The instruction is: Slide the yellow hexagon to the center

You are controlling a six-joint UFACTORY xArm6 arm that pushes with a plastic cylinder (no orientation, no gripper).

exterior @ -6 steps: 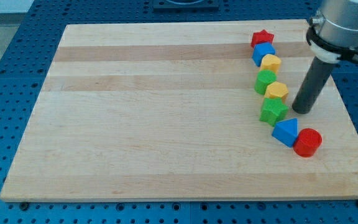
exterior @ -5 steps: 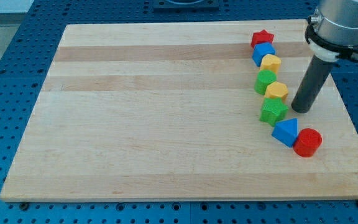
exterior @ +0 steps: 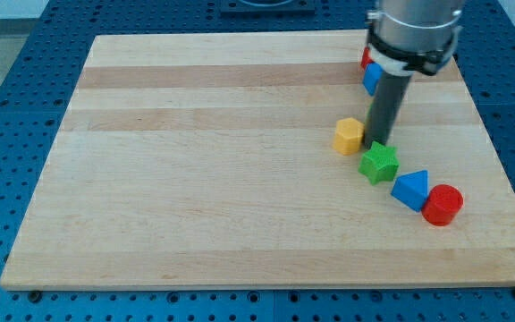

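Observation:
The yellow hexagon [exterior: 350, 135] lies on the wooden board [exterior: 222, 179], right of the board's middle. My tip [exterior: 379, 143] stands just to the hexagon's right, close to it or touching it, and right above the green star [exterior: 379, 163]. The rod leans up toward the view's top right and hides whatever lies behind it.
A blue triangle [exterior: 410, 190] and a red cylinder [exterior: 443, 205] lie right of and below the green star. A red block [exterior: 365, 57] and a blue block [exterior: 371, 79] peek out left of the arm near the top edge.
My tip has moved left from the right side of the block column. The yellow hexagon has slid left out of the column, and the green star has shifted slightly left and down.

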